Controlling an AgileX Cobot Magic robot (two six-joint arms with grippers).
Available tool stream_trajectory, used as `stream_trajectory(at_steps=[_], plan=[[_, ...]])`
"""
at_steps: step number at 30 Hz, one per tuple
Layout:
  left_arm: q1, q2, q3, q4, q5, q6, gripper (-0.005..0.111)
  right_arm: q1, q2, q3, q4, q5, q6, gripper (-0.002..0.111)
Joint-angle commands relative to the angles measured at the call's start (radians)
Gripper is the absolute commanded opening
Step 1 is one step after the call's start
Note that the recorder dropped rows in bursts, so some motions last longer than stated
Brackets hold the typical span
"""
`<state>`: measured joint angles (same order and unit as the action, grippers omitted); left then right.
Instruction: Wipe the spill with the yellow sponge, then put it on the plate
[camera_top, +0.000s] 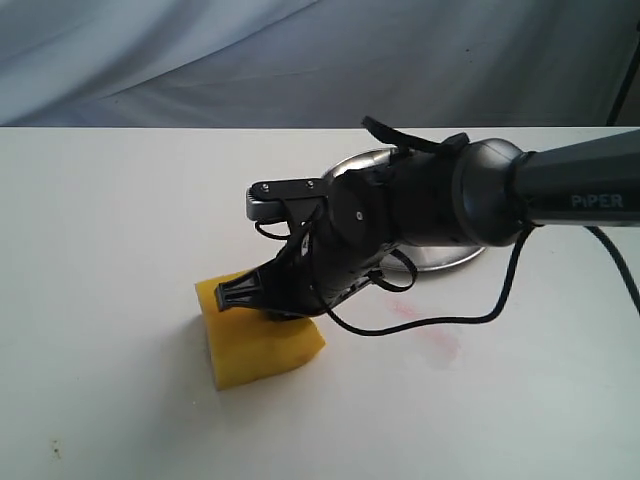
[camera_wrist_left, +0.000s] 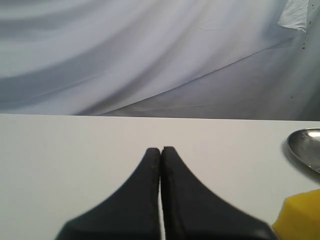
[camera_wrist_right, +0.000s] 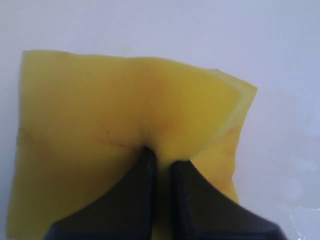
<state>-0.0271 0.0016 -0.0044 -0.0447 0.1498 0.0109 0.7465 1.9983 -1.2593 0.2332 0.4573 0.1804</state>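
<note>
The yellow sponge (camera_top: 262, 345) lies on the white table (camera_top: 100, 250), left of the middle. My right gripper (camera_top: 255, 305) reaches across from the right and is shut on the sponge, pinching a fold of its top. In the right wrist view the foam (camera_wrist_right: 100, 115) bulges around the black fingertips (camera_wrist_right: 147, 160). The silver plate (camera_top: 455, 260) sits behind, mostly hidden by the right arm; its rim (camera_wrist_left: 306, 147) shows in the left wrist view next to a corner of the sponge (camera_wrist_left: 300, 217). No amber spill is visible. My left gripper (camera_wrist_left: 161, 149) is shut on nothing.
A faint pink smear (camera_top: 432, 338) marks the table right of the sponge. A black cable (camera_top: 440, 318) loops down from the right arm over the table. Grey cloth (camera_top: 300, 60) hangs behind the table's far edge.
</note>
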Motion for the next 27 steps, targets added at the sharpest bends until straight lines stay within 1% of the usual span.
stream_trajectory(at_steps=[1,6,13,19,22,27], plan=[[-0.001,-0.002,0.004,0.001,-0.004,-0.003,0.001,-0.001,-0.008,0.001,-0.097,0.123,-0.007,0.0],[-0.001,-0.002,0.004,0.001,-0.004,-0.001,0.001,-0.054,-0.081,0.111,-0.106,0.087,0.007,0.0],[-0.001,-0.002,0.004,0.001,-0.004,-0.001,0.001,-0.193,-0.22,0.271,-0.142,0.07,0.007,0.0],[-0.001,-0.002,0.004,0.001,-0.004,-0.003,0.001,-0.302,-0.296,0.339,-0.164,0.057,0.007,0.0],[-0.001,-0.002,0.004,0.001,-0.004,-0.003,0.001,-0.319,-0.318,0.339,-0.164,0.033,0.007,0.0],[-0.001,-0.002,0.004,0.001,-0.004,-0.003,0.001,-0.319,-0.371,0.339,-0.164,-0.12,0.061,0.0]])
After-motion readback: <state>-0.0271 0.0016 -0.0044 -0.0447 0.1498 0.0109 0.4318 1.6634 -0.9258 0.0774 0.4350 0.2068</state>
